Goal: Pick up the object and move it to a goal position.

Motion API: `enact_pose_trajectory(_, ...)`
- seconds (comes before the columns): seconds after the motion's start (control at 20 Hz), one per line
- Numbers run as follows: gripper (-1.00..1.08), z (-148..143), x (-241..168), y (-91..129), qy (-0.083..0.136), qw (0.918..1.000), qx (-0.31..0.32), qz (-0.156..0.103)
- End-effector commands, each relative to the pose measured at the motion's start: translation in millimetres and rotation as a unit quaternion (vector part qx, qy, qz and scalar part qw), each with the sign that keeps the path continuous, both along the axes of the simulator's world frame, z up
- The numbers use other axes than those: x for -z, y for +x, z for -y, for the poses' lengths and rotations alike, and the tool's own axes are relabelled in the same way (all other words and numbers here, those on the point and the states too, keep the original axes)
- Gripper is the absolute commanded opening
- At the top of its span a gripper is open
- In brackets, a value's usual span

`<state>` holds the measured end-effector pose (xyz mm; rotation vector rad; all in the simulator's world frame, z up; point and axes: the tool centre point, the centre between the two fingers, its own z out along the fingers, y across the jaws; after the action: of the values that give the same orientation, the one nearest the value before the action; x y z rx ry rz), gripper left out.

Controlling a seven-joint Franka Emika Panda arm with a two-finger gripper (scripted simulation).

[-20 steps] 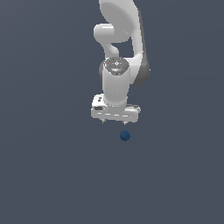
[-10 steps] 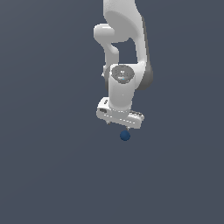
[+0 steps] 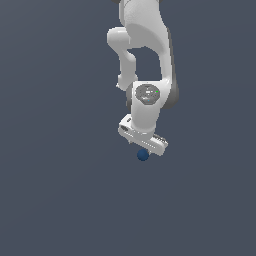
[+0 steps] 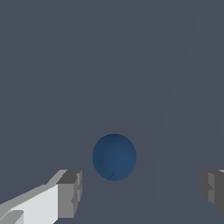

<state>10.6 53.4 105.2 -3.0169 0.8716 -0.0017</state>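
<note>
A small dark blue ball (image 4: 114, 157) is lying on a plain grey surface (image 4: 109, 57) while the gripper (image 4: 141, 192) is holding its two grey fingertips (image 4: 71, 194) wide apart on either side of it, touching nothing.

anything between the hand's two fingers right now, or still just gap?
In the wrist view the dark blue ball sits between the fingers, nearer one, touching neither. The hand is open; only bare floor besides.

- The gripper (image 3: 143, 150) now sits lower than in the earlier pictures, its white body right above the ball (image 3: 143, 155) and overlapping the ball's top edge.
- The gripper body now tilts more, no longer level above the ball.
</note>
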Motion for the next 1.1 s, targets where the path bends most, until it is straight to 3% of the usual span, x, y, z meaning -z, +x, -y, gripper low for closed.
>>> enact_pose_trajectory(0.0,1.00,-5.1,6.2,0.3,0.000,0.9996,0.028,0.000)
enact_pose_trajectory(0.5,1.00,-17.7,21.6,0.5,0.000,0.9953,0.097,-0.001)
enact_pose_trajectory(1.05,1.00,-19.5,30.0,0.2,0.000,0.9944,0.106,-0.001)
